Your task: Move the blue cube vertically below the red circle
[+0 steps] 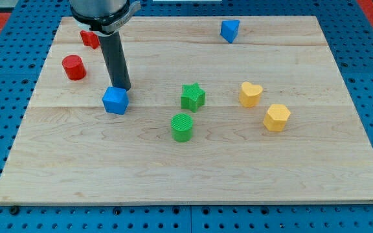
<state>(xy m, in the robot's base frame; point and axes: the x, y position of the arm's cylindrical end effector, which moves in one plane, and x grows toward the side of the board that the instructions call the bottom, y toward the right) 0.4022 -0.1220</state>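
my tip (pixel 123 88) sits just behind the blue cube (pixel 115 100), touching or nearly so; the end effector is a bare rod, holding nothing. the cube lies on the wooden surface (pixel 193 175) at the view's left, lower right of the red circle (pixel 74 67), which is near the left edge. bare wood spreads below both toward the bottom edge. the green star (pixel 192 96) stands well apart.
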